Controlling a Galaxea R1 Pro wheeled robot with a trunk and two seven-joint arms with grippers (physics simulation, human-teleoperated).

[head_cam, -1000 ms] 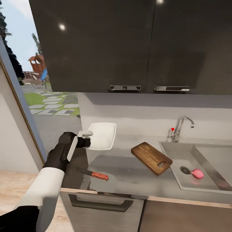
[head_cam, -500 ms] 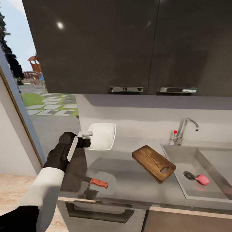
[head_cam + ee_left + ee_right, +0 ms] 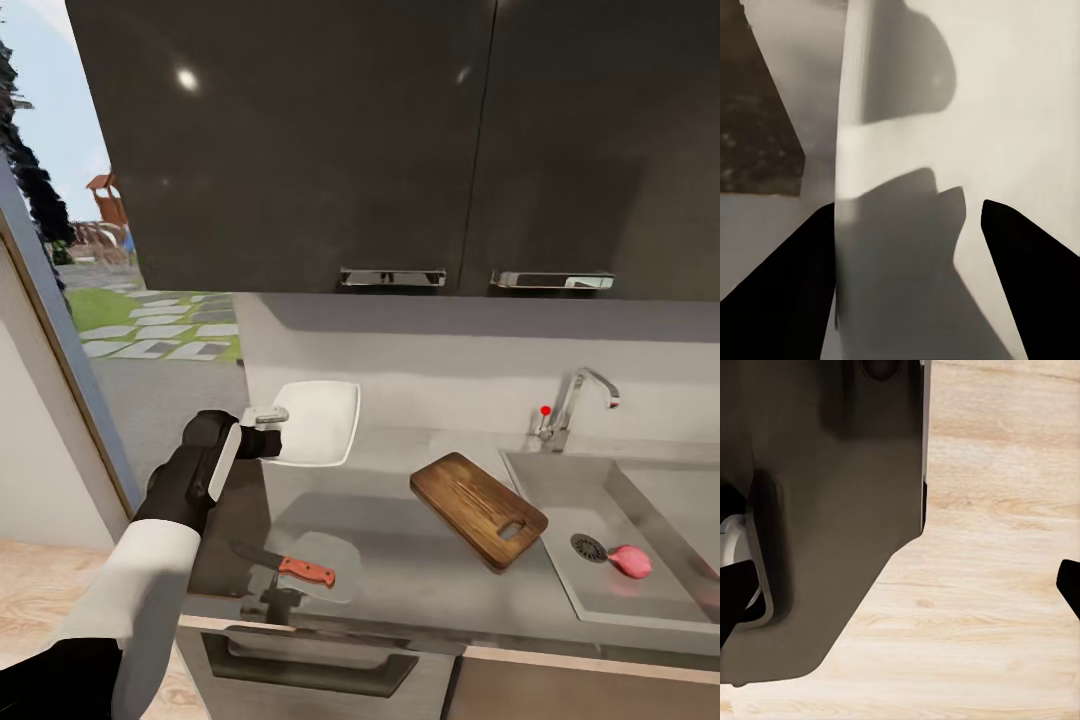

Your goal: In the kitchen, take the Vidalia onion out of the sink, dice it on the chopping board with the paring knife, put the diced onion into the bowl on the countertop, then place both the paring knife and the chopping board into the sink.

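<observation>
The left hand (image 3: 268,428) is raised at the near-left edge of the bowl (image 3: 318,422), its fingers (image 3: 791,289) holding it by the rim. The right hand (image 3: 900,607) is hanging low over the wooden floor, fingers apart. The Vidalia onion (image 3: 631,561) is lying in the sink (image 3: 600,590) beside the drain, far off to the left hand's right, beyond the chopping board (image 3: 478,506). By that layout, the right arm looks the nearer one for it.
</observation>
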